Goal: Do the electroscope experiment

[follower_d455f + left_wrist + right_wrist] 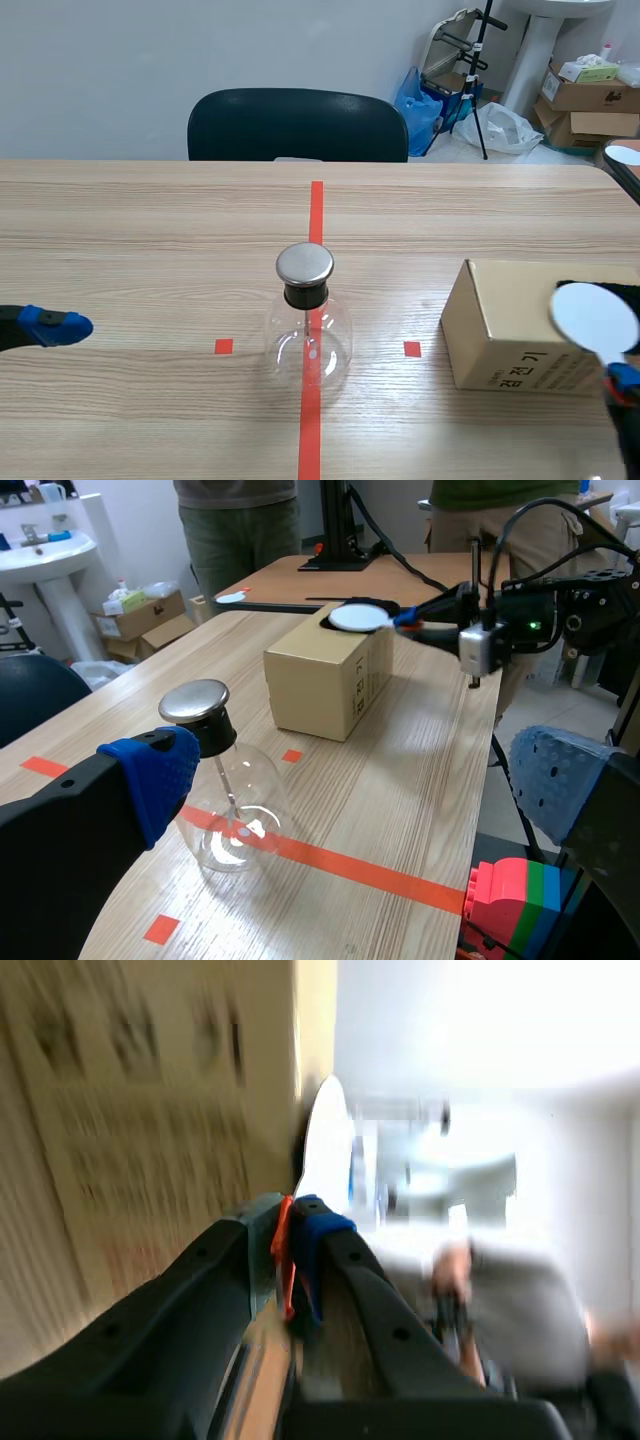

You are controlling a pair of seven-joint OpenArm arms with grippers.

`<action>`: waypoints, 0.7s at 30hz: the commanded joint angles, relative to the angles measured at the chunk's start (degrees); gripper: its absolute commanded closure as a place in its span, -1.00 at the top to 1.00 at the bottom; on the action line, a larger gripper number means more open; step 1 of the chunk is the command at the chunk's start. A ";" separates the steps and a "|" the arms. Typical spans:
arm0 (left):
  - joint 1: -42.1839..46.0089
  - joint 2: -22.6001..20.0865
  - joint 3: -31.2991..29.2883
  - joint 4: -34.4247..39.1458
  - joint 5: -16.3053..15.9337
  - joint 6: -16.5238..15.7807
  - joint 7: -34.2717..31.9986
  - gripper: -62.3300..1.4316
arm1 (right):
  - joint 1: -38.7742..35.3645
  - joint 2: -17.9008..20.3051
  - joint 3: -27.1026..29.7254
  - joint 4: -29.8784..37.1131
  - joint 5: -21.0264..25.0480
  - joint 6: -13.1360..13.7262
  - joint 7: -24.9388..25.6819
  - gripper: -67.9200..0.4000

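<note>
- The left end effector [58, 326] hung high at the counter's [150, 230] left side, fingers spread wide, gripping nothing.
- The right end effector [292, 1228] was clamped narrow on the white disc [595, 317], holding it over the top of the cardboard box [500, 325]; contact between the two could not be told.
- The glass flask [307, 335] with its metal cap stood upright mid-counter on the tape line [316, 210], well apart from both end effectors and left of the box.
- A dark chair [297, 124] stood behind the far edge.
</note>
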 commanded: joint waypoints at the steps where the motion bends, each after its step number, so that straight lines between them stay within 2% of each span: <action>1: -0.04 0.28 -0.26 0.20 -0.76 -0.09 -0.76 1.00 | -0.02 0.02 0.39 0.26 1.79 -2.84 -9.11 -0.96; 2: -0.04 0.28 -0.26 0.20 -0.76 -0.09 -0.74 1.00 | -0.13 0.02 0.39 0.20 1.60 -2.84 -12.66 -0.96; 3: -0.04 0.28 -0.26 0.20 -0.76 -0.09 -0.76 1.00 | -0.13 0.07 0.39 0.11 1.09 -2.84 -12.74 -0.96; 6: -0.04 0.31 -0.26 0.20 -0.76 -0.09 -0.76 1.00 | 0.13 0.37 0.35 0.04 0.33 -2.84 0.17 -0.96; 7: -0.04 0.31 -0.26 0.20 -0.76 -0.09 -0.76 1.00 | 0.24 0.35 0.35 0.04 0.83 -2.84 1.62 -0.96; 8: -0.04 0.31 -0.26 0.20 -0.76 -0.09 -0.76 1.00 | 0.22 0.28 0.35 0.04 1.68 -2.84 -0.24 -0.96; 10: -0.04 0.28 -0.26 0.20 -0.76 -0.09 -0.76 1.00 | 0.13 0.20 0.44 0.04 1.84 -2.84 -9.77 -0.96; 11: -0.04 0.28 -0.26 0.20 -0.76 -0.09 -0.76 1.00 | 0.04 0.24 0.44 0.02 0.98 -2.84 -12.63 -0.96; 12: -0.04 0.28 -0.26 0.20 -0.76 -0.09 -0.76 1.00 | 0.04 0.39 0.44 0.02 0.24 -2.84 -11.76 -0.96; 15: -0.04 0.31 -0.26 0.20 -0.79 -0.09 -0.79 1.00 | 0.07 0.70 0.42 0.02 0.02 -2.84 2.27 -0.96; 16: -0.04 0.31 -0.26 0.20 -0.79 -0.09 -0.79 1.00 | 0.04 0.59 0.39 0.02 0.55 -2.84 3.82 -0.96; 17: -0.04 0.31 -0.26 0.20 -0.79 -0.09 -0.79 1.00 | -0.02 0.48 0.39 0.02 1.38 -2.84 2.69 -0.96; 20: -0.04 0.28 -0.26 0.20 -0.76 -0.09 -0.76 1.00 | -0.33 0.55 0.66 0.02 2.49 -2.84 -7.10 -0.96; 21: -0.04 0.28 -0.26 0.20 -0.76 -0.09 -0.76 1.00 | -0.31 0.57 0.96 0.02 1.66 -2.84 -7.06 -0.96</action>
